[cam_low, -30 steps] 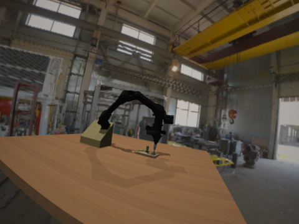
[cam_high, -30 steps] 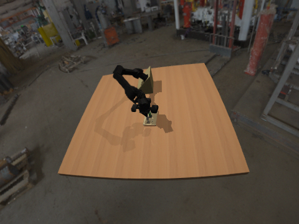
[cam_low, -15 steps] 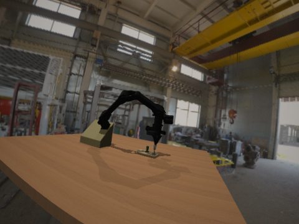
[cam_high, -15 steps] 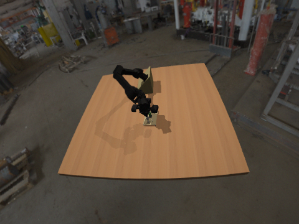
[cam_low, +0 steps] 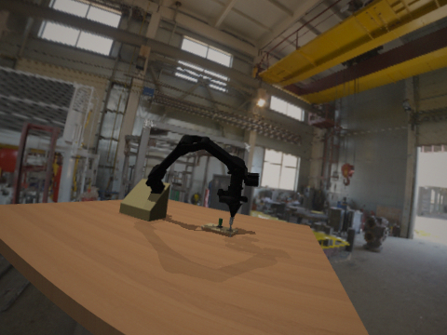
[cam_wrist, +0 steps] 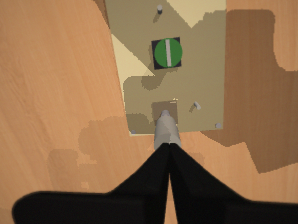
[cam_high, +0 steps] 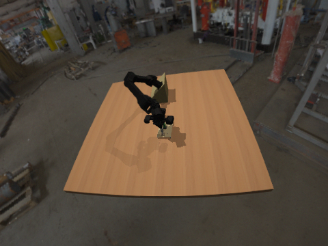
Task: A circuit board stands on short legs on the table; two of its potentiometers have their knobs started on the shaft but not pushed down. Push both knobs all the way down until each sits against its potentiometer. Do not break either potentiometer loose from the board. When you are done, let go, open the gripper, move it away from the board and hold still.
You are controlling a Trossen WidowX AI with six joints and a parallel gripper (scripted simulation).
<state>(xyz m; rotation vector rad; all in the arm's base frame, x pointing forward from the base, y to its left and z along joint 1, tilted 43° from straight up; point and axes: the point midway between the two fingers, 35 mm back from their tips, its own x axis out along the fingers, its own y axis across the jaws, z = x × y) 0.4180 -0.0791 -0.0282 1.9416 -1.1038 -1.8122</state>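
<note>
The circuit board [cam_high: 169, 133] [cam_low: 209, 227] [cam_wrist: 202, 65] lies low over the table, partly in shadow. A green knob [cam_low: 220, 222] [cam_wrist: 175, 53] with a pale line across its top stands over a dark square potentiometer; how far down it sits cannot be told. Near the board's end, a slim grey upright piece [cam_low: 231, 224] [cam_wrist: 167, 131] stands over a brownish square patch; it looks like the other knob or shaft. My gripper [cam_high: 161, 128] [cam_low: 232, 216] [cam_wrist: 168, 149] is shut, its tips at the top of the grey piece, nothing visible between them. Whether they touch it is unclear.
Two small grey pins [cam_wrist: 159, 9] [cam_wrist: 197, 105] stand up from the board. The arm's wedge-shaped base [cam_high: 162, 95] [cam_low: 142, 205] sits farther back on the wooden table [cam_high: 205, 147] [cam_low: 116, 270]. The arm arches from it to the board.
</note>
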